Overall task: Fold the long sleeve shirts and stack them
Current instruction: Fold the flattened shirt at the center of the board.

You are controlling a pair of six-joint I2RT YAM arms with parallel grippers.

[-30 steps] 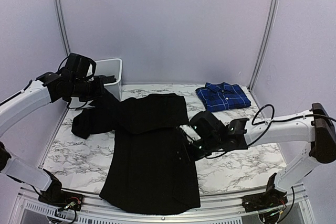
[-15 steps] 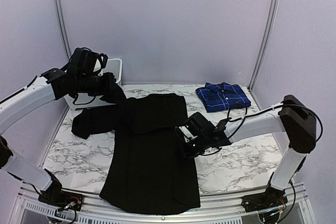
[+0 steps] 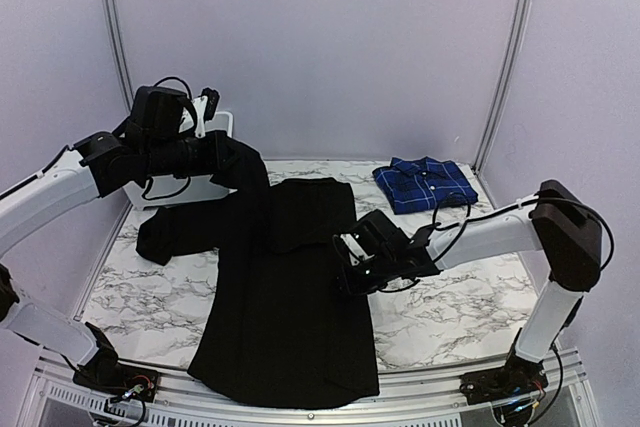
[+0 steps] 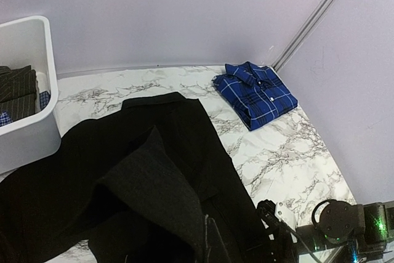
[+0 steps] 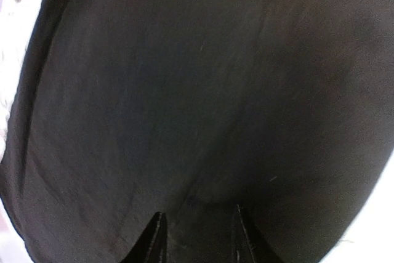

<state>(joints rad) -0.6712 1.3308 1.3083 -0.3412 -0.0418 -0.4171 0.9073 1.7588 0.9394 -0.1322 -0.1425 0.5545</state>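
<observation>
The large black shirt point(image 3: 285, 297) lies spread down the middle of the marble table; it also shows in the left wrist view point(image 4: 178, 127). My left gripper point(image 3: 238, 159) is shut on a sleeve of it and holds that cloth raised above the shirt's upper left; the cloth hides its fingers in the left wrist view. My right gripper point(image 3: 347, 272) is low at the shirt's right edge, jaws apart, fingertips point(image 5: 159, 226) resting on black cloth point(image 5: 184, 90). The dark blue plaid shirt point(image 3: 425, 184) lies folded at the back right, as the left wrist view point(image 4: 255, 93) also shows.
A white plastic bin point(image 3: 224, 129) stands at the back left behind my left arm; the left wrist view point(image 4: 37, 121) shows folded cloth inside it. Bare marble point(image 3: 450, 297) lies right of the black shirt. Frame posts stand at the back corners.
My left gripper has carried the raised sleeve up and to the right, over the shirt's body. My right gripper has moved down onto the shirt's right edge.
</observation>
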